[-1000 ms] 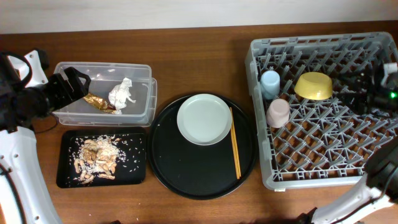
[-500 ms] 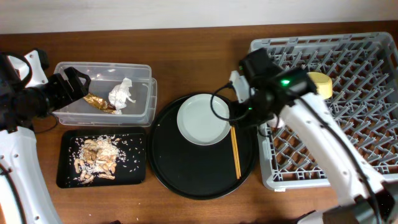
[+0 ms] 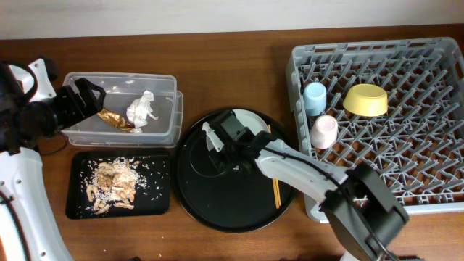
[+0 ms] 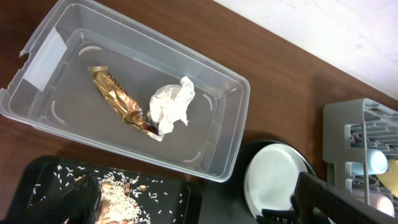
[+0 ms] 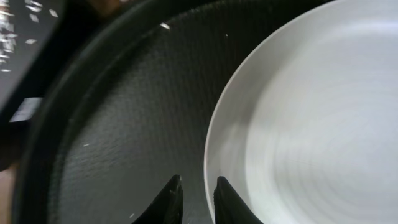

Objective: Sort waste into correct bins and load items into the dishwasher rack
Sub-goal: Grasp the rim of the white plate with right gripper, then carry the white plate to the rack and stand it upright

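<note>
My right gripper point(image 5: 198, 186) is down at the left rim of the pale plate point(image 5: 311, 124), jaws drawn narrow with the rim between them. In the overhead view that arm covers most of the plate. The chopsticks point(image 3: 274, 170) lie to the plate's right. A blue cup point(image 3: 315, 98), a pink cup point(image 3: 324, 131) and a yellow bowl point(image 3: 365, 100) sit in the dishwasher rack point(image 3: 435, 196). My left gripper point(image 3: 90, 98) hangs open and empty over the clear tub point(image 3: 167, 127), which holds the tissue point(image 3: 142, 109) and foil wrapper point(image 3: 116, 119). Food scraps point(image 3: 112, 185) lie on the flat black tray point(image 3: 159, 203).
The plate and chopsticks rest on a large round black tray point(image 3: 217, 203) between the bins and the rack. The rack's right half holds only pegs. Brown tabletop shows behind the tub and in front of the trays.
My right arm swung from the rack's right side across to the plate, and its jaws went from wide open to narrow. The left arm has not moved.
</note>
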`<state>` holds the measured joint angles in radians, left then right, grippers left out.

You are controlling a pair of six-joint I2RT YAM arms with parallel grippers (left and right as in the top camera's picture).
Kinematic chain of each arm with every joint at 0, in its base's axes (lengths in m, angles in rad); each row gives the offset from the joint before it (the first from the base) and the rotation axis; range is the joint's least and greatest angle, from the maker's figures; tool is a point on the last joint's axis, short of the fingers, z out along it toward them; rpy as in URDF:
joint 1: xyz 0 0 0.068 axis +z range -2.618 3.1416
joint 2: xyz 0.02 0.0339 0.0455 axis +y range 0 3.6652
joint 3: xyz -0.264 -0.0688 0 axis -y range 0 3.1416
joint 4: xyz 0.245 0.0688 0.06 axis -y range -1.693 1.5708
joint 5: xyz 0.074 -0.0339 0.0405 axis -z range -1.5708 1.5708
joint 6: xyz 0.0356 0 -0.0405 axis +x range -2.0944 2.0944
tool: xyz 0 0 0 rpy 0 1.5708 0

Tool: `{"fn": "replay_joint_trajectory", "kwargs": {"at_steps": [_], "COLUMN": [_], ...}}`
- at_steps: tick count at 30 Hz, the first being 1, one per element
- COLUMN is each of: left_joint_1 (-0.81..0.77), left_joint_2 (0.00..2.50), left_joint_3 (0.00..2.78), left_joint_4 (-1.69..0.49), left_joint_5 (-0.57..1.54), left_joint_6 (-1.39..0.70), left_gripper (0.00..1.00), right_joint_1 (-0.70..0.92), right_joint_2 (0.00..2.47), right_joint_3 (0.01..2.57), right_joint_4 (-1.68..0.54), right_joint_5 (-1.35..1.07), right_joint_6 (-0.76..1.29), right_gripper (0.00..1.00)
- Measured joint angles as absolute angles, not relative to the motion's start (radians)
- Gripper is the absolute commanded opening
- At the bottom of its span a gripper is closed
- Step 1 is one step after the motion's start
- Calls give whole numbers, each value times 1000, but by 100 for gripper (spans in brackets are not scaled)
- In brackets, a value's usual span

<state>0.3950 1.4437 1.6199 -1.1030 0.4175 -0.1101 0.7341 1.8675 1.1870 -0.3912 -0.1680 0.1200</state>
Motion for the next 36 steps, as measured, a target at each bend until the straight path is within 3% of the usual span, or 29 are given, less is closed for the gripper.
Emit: {"fn": "replay_joint_trajectory", "kwargs": {"at_steps": [6,8,20,33,36], "left_joint_1": [395,395,395,395,395], "left_joint_2": [1444,1444,1444,1444,1444], "left_joint_3": [1620,1620,1620,1620,1620], "left_joint_4": [-1103,-1103,-1103,-1103,-1103], "left_joint_5": [418,418,418,418,418], "left_joint_6": [-110,-110,-110,-110,-110], "left_gripper": [99,99,99,99,99], "right_joint_1": [734,734,731,721,570], "right_joint_2": [1950,1950,1914,1443,1244], "right_joint_3": [1187,1187,1194,1193,1193], "right_joint_4": [-381,-382,-433,-549,-598], "right_joint_5": [-158,-157,-207,-326,-412], "right_joint_6": [113,109,92,102,103], "right_gripper": [18,4,4,4,4]}}
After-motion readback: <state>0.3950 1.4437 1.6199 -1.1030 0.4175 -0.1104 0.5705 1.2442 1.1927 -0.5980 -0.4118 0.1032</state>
